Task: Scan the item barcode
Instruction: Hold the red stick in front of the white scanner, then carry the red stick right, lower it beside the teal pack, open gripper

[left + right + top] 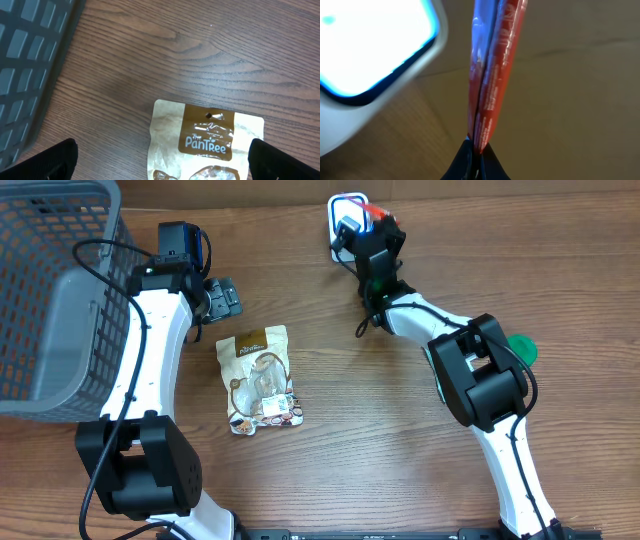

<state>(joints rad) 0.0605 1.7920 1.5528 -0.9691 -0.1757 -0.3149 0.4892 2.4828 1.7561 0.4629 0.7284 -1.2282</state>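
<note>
Red packet [487, 75], seen edge-on, is clenched in the right gripper [476, 150] just beside the white scanner [365, 50] and its glowing window. The left gripper [224, 298] hangs released, jaws wide, over a brown PanTree pouch [260, 378] lying flat on the wooden surface [400, 440], near a grey basket [50, 300].
</note>
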